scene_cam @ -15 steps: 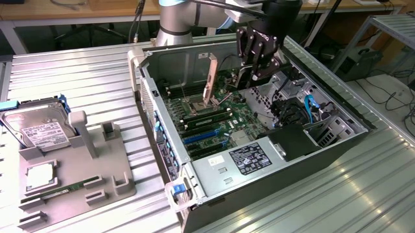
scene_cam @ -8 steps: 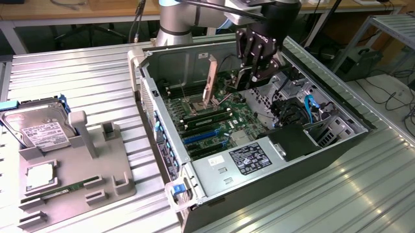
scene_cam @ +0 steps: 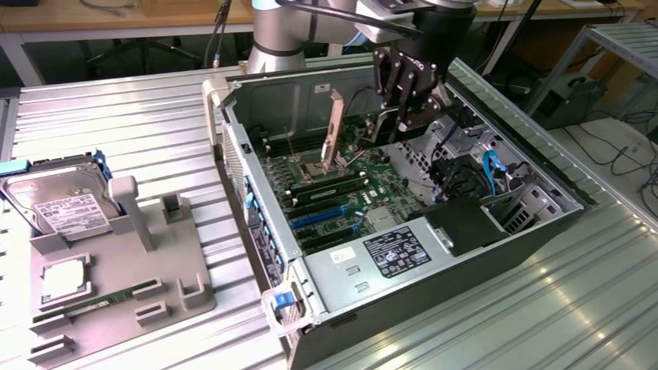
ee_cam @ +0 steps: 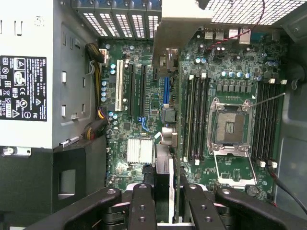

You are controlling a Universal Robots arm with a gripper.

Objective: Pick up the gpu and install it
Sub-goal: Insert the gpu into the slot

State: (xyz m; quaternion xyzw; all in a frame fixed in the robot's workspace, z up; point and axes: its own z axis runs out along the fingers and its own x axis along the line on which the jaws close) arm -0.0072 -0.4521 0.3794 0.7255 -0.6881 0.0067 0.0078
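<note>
Hanging over the open computer case point(scene_cam: 411, 223) in the exterior view, the gripper point(scene_cam: 409, 123) is sitting at the end of the arm point(scene_cam: 298, 31), and its jaws are pinching the gpu point(scene_cam: 337, 127). That card is standing on edge above the motherboard point(scene_cam: 340, 193), with its pale end bracket toward the rear wall of the case; holding it upright this way is probably meant to keep its lower edge facing the slots. Off to the exterior view's left, a grey holder point(scene_cam: 113, 285) is lying on the ribbed worktop point(scene_cam: 154, 131), keeping a hard drive point(scene_cam: 62, 204) propped upright and a long memory stick point(scene_cam: 98, 302) slotted on its edge, so that each part is easy to grasp.

Looking down from the wrist view, the gripper point(ee_cam: 163, 201) is showing its black fingers point(ee_cam: 141, 206) closing on either side of the gpu point(ee_cam: 165, 67), which is running edge-on away from the camera. Beneath it the expansion slots point(ee_cam: 136, 88) are lying just to one side, with the empty processor socket point(ee_cam: 232, 127) farther across. The card is seeming near the board but not yet seated in any slot, as far as I can judge.
</note>
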